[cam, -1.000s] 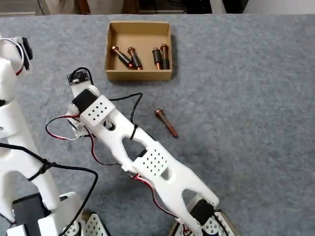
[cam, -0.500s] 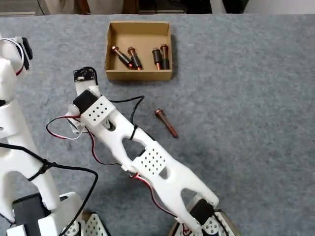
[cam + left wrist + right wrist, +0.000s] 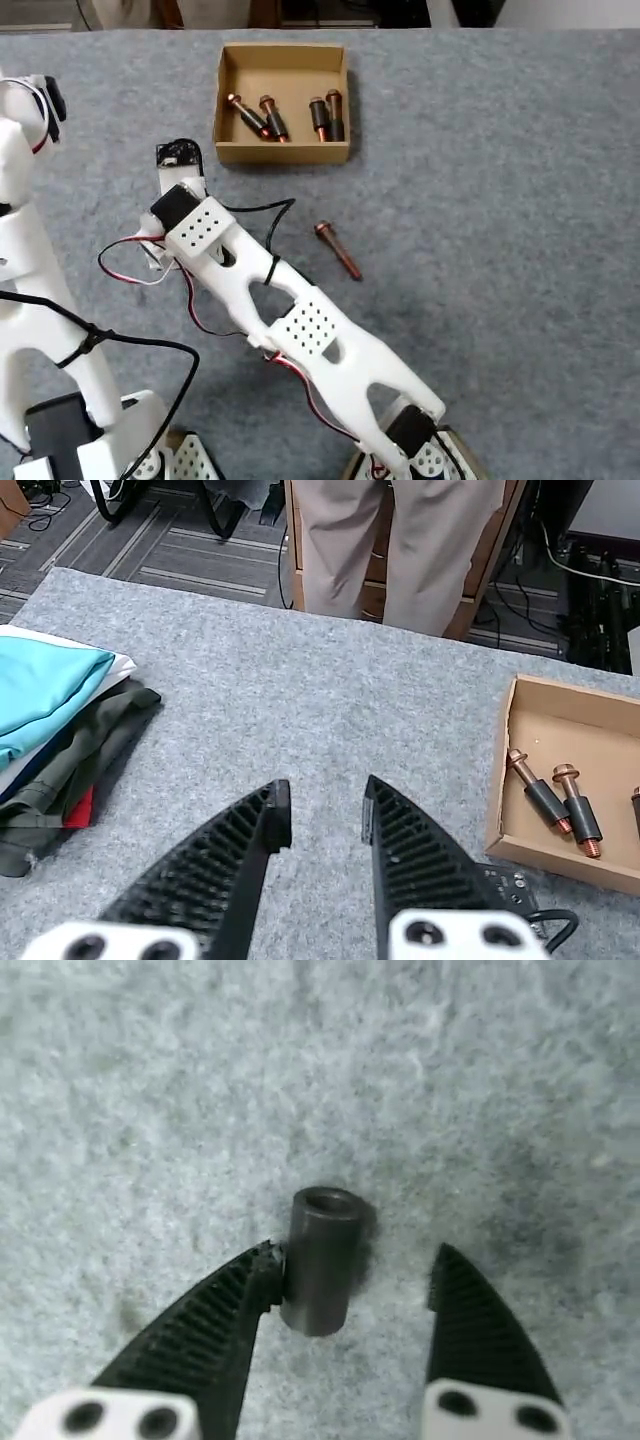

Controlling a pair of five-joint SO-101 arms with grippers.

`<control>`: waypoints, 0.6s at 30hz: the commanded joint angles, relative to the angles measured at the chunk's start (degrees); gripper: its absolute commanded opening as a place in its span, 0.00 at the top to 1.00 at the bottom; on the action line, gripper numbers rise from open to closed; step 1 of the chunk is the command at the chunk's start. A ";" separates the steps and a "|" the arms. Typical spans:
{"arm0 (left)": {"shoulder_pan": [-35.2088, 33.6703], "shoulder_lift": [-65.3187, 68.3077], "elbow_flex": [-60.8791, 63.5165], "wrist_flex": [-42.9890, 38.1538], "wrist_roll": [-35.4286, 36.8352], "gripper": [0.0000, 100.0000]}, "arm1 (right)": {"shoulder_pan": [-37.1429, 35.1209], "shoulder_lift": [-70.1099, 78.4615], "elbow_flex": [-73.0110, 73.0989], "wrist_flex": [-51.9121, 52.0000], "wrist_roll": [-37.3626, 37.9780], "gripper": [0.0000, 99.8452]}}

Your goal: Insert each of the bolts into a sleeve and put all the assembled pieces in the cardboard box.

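The right gripper is spread wide over the grey table, with a dark sleeve between its fingers. The sleeve's open end faces the wrist camera. One finger touches the sleeve's side, and the other stands apart from it, so nothing is clamped. In the high view the right arm stretches from the near edge towards 10 o'clock, and its wrist lies at about 8 o'clock from the cardboard box.

The box sits at the 12 o'clock side of the table and holds four assembled pieces: two in its 9 o'clock half and two in its 3 o'clock half. One bare bolt lies on the table at 5 o'clock from the box, well apart from it, with its head pointing to 11 o'clock.

The left gripper hangs above the table with a narrow gap between its fingers and holds nothing. Its wrist view also shows folded clothes lying on the table.
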 commanded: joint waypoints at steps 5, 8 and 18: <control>-0.53 -0.22 2.37 -4.13 -0.35 0.87 | 1.36 2.07 -1.80 -0.09 1.85 0.91; -0.53 -0.22 2.55 -4.31 -0.35 0.87 | 1.36 1.80 -1.80 2.37 2.20 0.91; -0.62 -0.22 2.29 -4.31 -0.35 0.87 | 1.45 2.07 -4.70 5.27 3.78 0.98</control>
